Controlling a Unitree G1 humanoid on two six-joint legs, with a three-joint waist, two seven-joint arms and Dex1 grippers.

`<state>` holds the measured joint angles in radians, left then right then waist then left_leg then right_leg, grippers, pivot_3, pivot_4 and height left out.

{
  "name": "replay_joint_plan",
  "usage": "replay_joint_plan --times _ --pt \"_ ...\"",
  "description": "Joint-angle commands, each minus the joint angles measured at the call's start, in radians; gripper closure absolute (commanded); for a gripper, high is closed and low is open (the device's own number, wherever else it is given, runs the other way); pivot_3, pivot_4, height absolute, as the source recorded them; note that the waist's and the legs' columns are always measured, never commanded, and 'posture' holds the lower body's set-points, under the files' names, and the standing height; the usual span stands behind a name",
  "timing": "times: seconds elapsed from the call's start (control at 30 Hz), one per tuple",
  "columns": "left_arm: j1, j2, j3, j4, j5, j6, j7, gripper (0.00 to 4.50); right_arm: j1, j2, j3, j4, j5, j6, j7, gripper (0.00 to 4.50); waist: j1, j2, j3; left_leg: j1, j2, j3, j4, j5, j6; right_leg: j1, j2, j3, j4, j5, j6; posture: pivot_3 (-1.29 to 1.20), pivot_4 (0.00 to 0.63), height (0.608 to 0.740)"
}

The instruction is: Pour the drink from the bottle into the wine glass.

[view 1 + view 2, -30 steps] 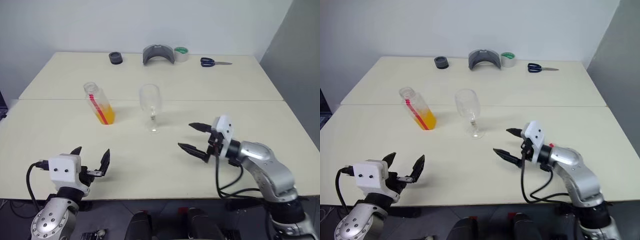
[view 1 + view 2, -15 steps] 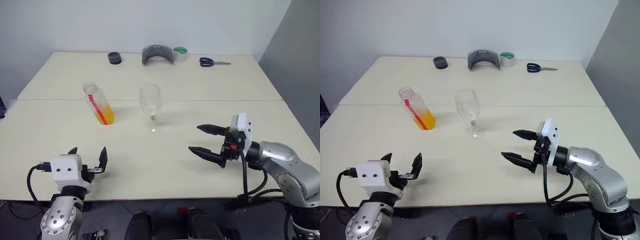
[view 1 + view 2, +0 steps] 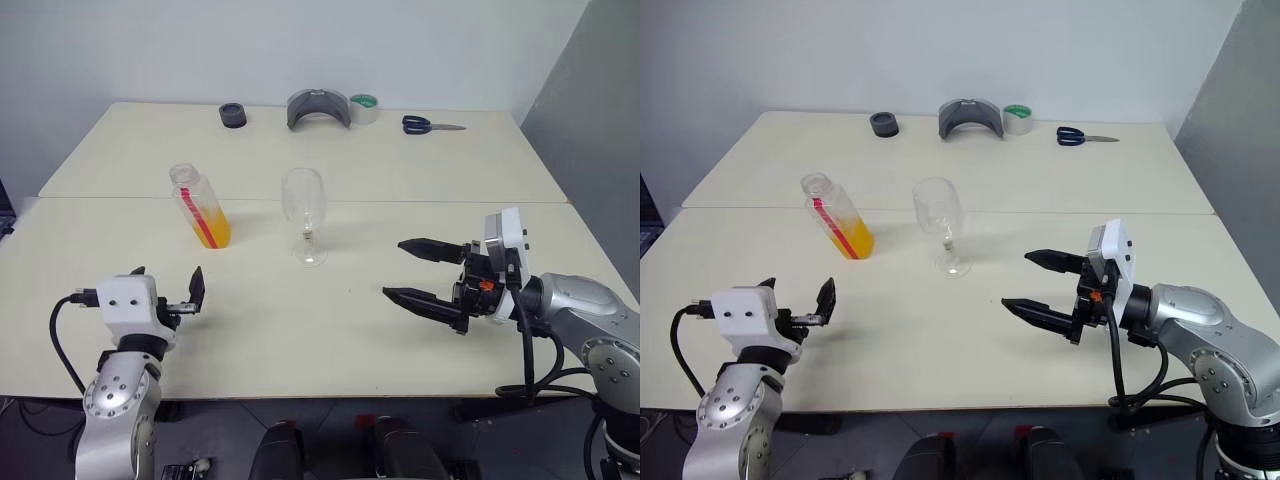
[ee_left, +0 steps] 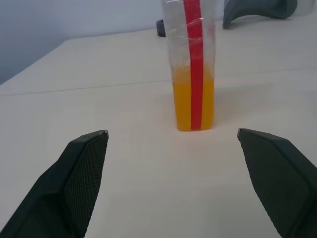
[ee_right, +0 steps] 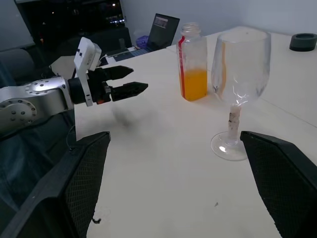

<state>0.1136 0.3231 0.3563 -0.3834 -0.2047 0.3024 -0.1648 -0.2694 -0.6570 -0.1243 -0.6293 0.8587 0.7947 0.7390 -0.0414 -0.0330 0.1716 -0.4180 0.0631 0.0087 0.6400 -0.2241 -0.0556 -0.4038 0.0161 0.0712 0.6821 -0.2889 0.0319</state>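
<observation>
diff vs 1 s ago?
Left hand moved forward toward the bottle, open and empty. Right hand lifted and drew back to the right, away from the wine glass, open, fingers pointing left. Nothing grasped or released. Bottle, glass and table clutter unchanged.

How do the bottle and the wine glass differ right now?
The bottle holds orange drink in its lower part; the wine glass is empty. The bottle is squarish with a red stripe; the glass has a rounded bowl on a thin stem. Both are clear, upright on the table and untouched.
</observation>
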Motion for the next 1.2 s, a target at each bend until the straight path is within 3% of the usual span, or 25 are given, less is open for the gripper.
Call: replay_joint_plan --times 0.03,0.4,1.2 --pt "-0.046 0.018 -0.007 0.039 0.012 -0.02 -0.007 0.0 -0.005 -0.014 -0.025 -0.043 0.027 -0.006 -0.02 0.02 0.002 0.0 0.0 0.0 0.0 0.0 0.0 0.0 0.0 0.0 0.0 0.0 0.0 0.0 0.0 0.0 0.15 0.74" --pt "-0.23 0.046 -0.074 0.162 0.033 -0.012 -0.022 0.0 0.017 -0.012 -0.033 -0.068 0.034 -0.01 -0.096 0.02 0.009 0.0 0.0 -0.001 0.0 0.0 0.0 0.0 0.0 0.0 0.0 0.0 0.0 0.003 -0.004 0.0 0.15 0.74" --pt "-0.462 0.08 -0.111 0.41 0.069 -0.084 -0.037 0.0 0.081 -0.056 -0.096 -0.139 0.136 -0.001 -0.196 0.02 0.01 0.0 0.0 -0.001 0.0 -0.001 0.001 0.0 0.0 0.0 0.0 -0.001 0.0 0.003 -0.004 0.0 0.15 0.74"
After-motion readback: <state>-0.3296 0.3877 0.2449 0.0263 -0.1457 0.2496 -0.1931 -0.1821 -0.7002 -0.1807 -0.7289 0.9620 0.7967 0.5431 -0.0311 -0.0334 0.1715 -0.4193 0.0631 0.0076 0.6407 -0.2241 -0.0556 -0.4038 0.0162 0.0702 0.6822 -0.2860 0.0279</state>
